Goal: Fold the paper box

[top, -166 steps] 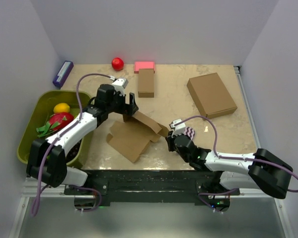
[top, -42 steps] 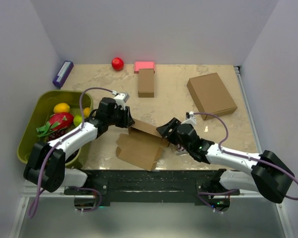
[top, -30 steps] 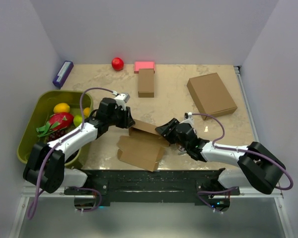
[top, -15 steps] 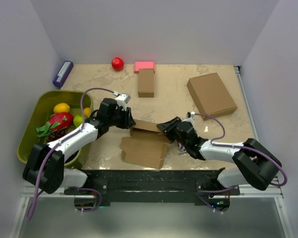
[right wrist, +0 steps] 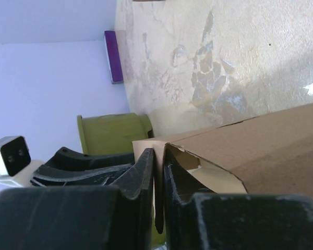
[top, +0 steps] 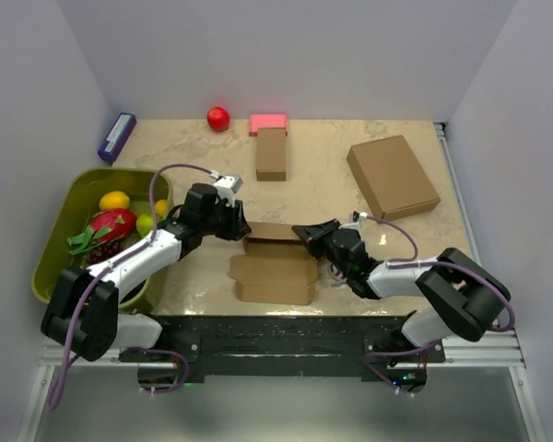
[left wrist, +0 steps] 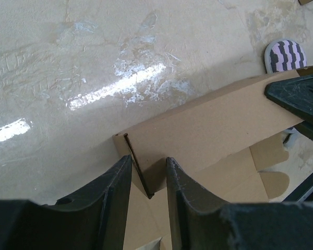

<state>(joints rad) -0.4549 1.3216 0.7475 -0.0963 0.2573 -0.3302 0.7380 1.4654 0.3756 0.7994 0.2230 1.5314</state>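
Tabletop in beige marble pattern (top: 184, 161), seen from above, with two black-and-white robot arms reaching in from the near edge. A plain brown cardboard paper box (top: 275, 279), half assembled, lies near the front of the table, between the arms. Its base and front flaps lie flat, and its long rear wall stands upright.

The left gripper (top: 239, 227) meets the left end of that wall. In the left wrist view its two black fingers (left wrist: 117, 179) stand partway apart astride the wall's folded end corner. Whether they press on the cardboard cannot be told. The right gripper (top: 303, 234) is at the wall's right end. In the right wrist view its fingers (right wrist: 141, 174) are drawn almost together, pinching a thin cardboard edge of the box.

A small rounded object striped lilac and black (left wrist: 285, 54) sits on the table near that end.

Well apart, along the back, lie a purple oblong box (top: 116, 137), a red ball (top: 218, 117), a pink block (top: 268, 122), a narrow brown cardboard box (top: 271, 154) and a larger square brown cardboard box (top: 393, 175). An olive-green plastic bin (top: 111, 173) holding fruit (top: 115, 200) sits at the left edge.
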